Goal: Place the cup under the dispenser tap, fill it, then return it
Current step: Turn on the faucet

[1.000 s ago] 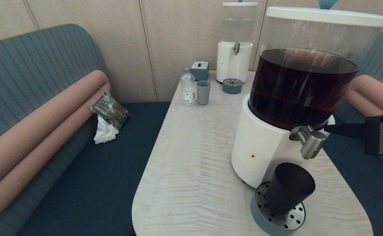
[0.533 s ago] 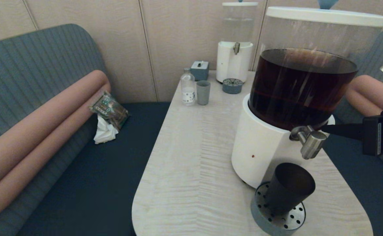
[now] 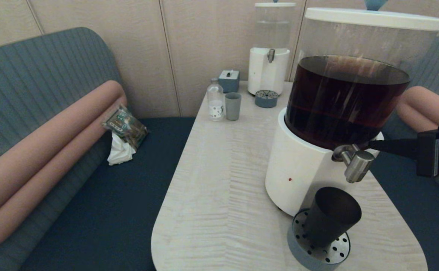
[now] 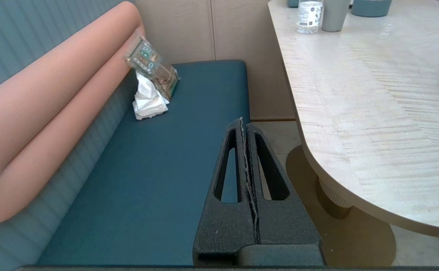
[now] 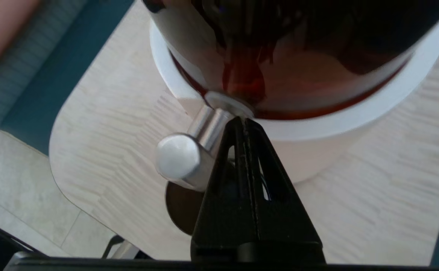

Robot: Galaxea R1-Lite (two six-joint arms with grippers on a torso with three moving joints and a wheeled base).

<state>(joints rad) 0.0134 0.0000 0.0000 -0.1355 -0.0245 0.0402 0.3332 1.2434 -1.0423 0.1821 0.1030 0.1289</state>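
A pale wood-grain worktop (image 3: 223, 180) runs away from the robot between two blue-grey benches, with beige wall panels behind. Dominating the near end is the large dispenser (image 3: 339, 113), white base below, clear tank of dark brown liquid above, white lid on top. The dispenser tap (image 3: 354, 162), a brushed-steel spigot, juts from the base toward the robot. Right under it stands the cup (image 3: 330, 216), matte black and tapered, upright on a round perforated drip tray (image 3: 336, 252) that sits just in front of the dispenser's base.

And here is the right gripper (image 3: 371, 143), reaching in level from the dispenser's right side, its black fingers pressed fully together with nothing between them. In the right wrist view the tip of the right gripper (image 5: 242, 121) sits just beside the tap's (image 5: 189, 154) stem, where it meets the base; whether it is actually touching the metal cannot be told. The cup's dark mouth (image 5: 181, 205) shows below the spout.

The left gripper (image 4: 243, 124) hangs off to the dispenser's far left, over the blue bench seat (image 4: 166, 158), fingers closed together and holding nothing.

Beyond the dispenser, at the far end of the worktop, stand a smaller clear-liquid dispenser (image 3: 270, 49), a grey-green cup (image 3: 233, 106) and a small bottle (image 3: 215, 99).
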